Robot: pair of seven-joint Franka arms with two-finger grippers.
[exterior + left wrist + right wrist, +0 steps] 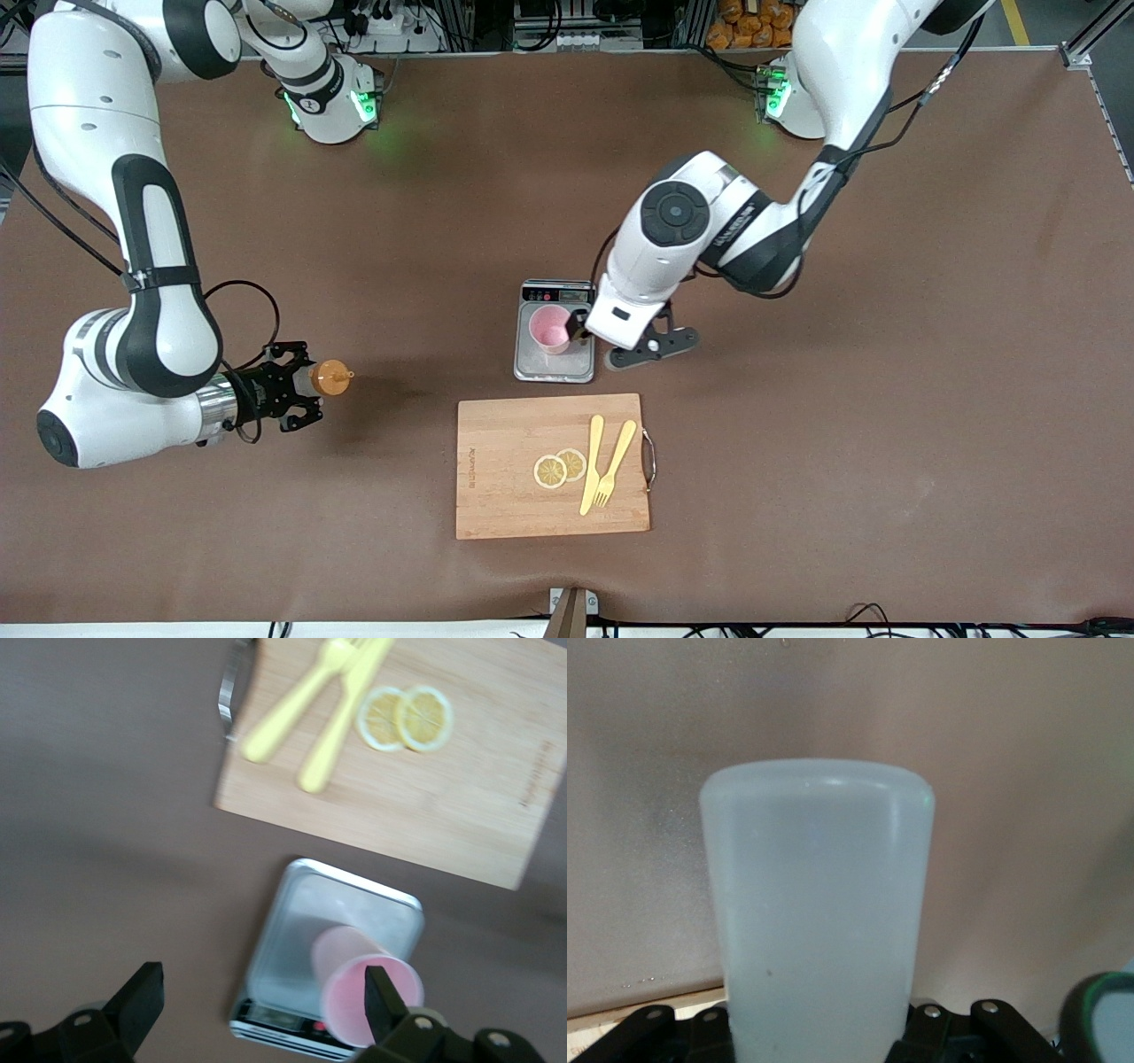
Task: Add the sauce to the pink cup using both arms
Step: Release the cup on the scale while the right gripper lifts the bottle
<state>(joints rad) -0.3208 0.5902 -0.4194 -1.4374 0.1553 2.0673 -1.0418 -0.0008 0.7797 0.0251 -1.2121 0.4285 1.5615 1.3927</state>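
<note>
Pink cup [551, 329] upright on grey scale [555, 361], just farther from front cam than cutting board [505, 496]. Left tool [257, 1005] spread wide, empty, one finger beside cup. Right tool [285, 396] clamps sauce bottle [326, 378] above bench [886, 443], well toward right arm's end from scale.

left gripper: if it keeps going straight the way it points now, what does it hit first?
Most likely the pink cup on the grey scale. The left gripper points down, open, with one finger at the cup's rim. Depth is unclear, so that finger may meet the rim before the scale.
</note>
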